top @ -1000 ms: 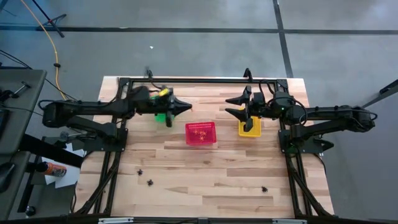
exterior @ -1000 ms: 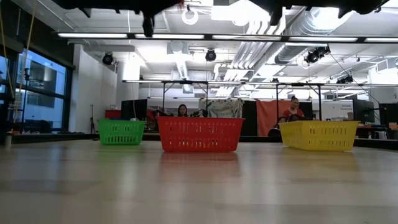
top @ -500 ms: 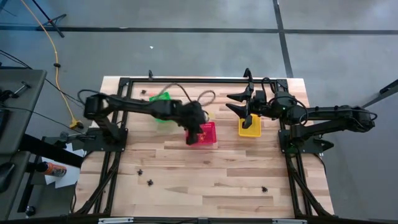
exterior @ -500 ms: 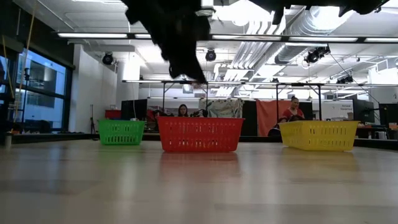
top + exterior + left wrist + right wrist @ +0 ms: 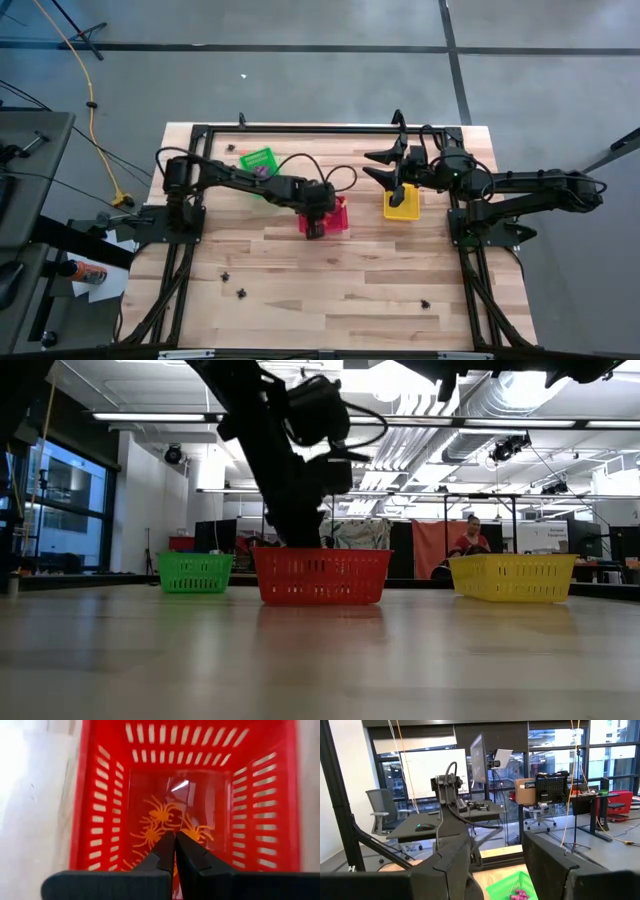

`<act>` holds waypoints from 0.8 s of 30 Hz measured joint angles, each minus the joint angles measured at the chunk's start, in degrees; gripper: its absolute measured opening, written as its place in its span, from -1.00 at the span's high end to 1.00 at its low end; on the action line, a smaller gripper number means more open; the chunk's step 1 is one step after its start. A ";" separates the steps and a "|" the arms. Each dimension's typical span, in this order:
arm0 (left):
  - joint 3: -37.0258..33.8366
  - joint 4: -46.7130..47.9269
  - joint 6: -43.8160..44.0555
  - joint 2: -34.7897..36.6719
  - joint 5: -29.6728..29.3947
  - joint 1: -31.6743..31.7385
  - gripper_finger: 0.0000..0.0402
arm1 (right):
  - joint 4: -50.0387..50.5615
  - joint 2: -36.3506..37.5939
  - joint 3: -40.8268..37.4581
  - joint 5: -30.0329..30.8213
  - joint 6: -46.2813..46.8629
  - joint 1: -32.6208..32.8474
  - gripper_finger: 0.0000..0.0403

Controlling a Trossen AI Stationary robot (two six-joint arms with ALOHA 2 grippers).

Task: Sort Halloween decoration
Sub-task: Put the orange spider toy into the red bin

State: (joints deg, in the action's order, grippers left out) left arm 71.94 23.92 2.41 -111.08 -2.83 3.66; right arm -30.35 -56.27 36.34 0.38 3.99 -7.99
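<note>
orange spiders (image 5: pixel 161 822) inside red basket (image 5: pixel 85 810) walls, left tool (image 5: pixel 175 851) (pressed together) above

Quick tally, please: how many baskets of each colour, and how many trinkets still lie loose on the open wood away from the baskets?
green basket: 1
red basket: 1
yellow basket: 1
loose dark trinkets: 4
Total: 7
</note>
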 joint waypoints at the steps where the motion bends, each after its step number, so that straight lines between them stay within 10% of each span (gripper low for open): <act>1: 0.00 0.11 0.40 -0.39 0.00 0.02 1.00 | 0.16 0.00 0.00 -0.01 0.01 0.02 0.12; 24: 3.76 1.80 3.48 -1.67 3.61 0.17 0.70 | 0.97 0.00 0.00 -0.04 0.01 0.01 0.12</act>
State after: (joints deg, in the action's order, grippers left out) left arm 75.70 25.72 5.89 -112.75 0.78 3.84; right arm -29.39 -56.27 36.34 0.34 4.00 -7.98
